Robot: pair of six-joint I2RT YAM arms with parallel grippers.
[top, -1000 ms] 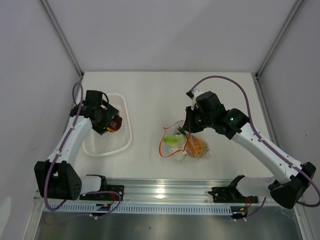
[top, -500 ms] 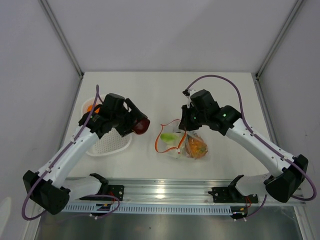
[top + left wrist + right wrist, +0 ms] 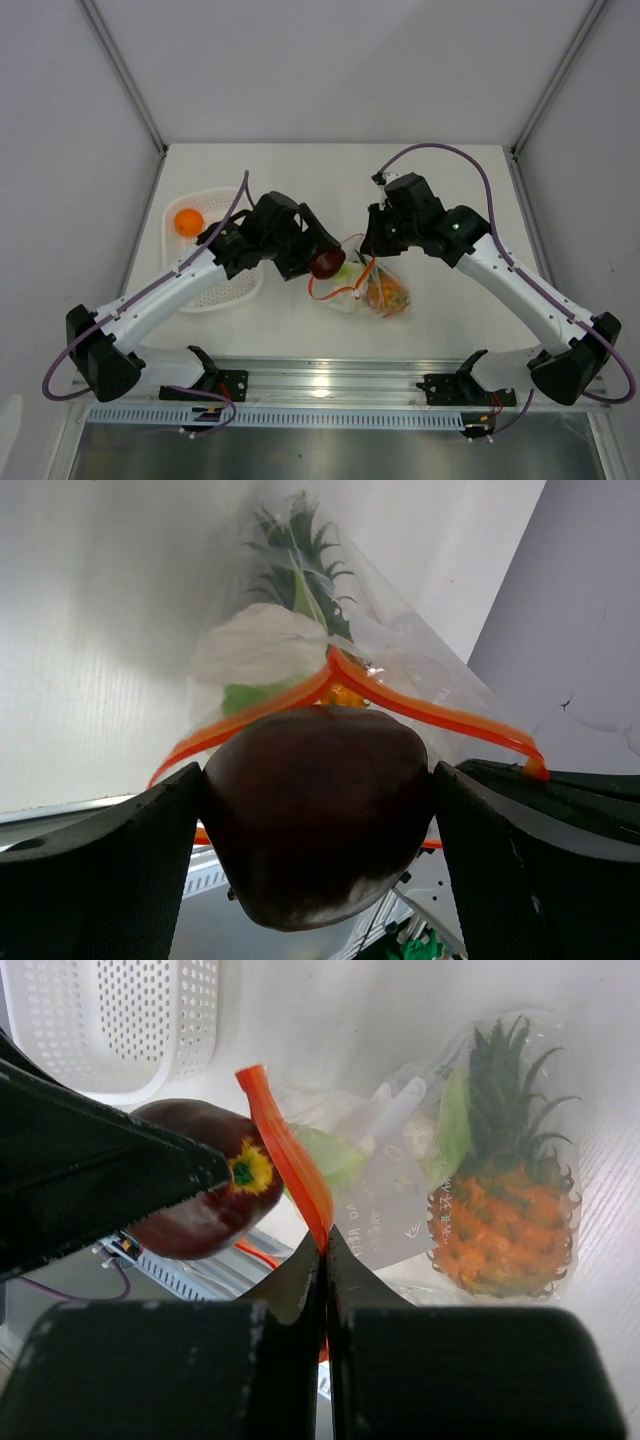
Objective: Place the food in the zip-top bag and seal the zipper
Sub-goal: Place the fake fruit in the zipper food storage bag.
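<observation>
- Dark red fruit (image 3: 318, 810): grasped between the wide-set jaws of the left gripper (image 3: 320, 262), right at the bag's mouth.
- Bag (image 3: 385, 300): clear, lying mid-way across the table (image 3: 300, 180); holds a pineapple (image 3: 505, 1220) and a leafy vegetable (image 3: 262, 645).
- Zipper strip (image 3: 440, 715): orange, unsealed, pinched in the clenched right gripper (image 3: 326, 1270).
- Orange (image 3: 188, 221): in the white basket (image 3: 215, 290), well apart to the left.

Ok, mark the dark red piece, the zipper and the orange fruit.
dark red piece (image 3: 315, 815): left wrist view, its middle.
zipper (image 3: 287, 1155): right wrist view, raised strip.
orange fruit (image 3: 188, 221): top view, its middle.

White table (image 3: 300, 170) with mesh basket (image 3: 215, 205) and zip-top bag (image 3: 350, 300)
</observation>
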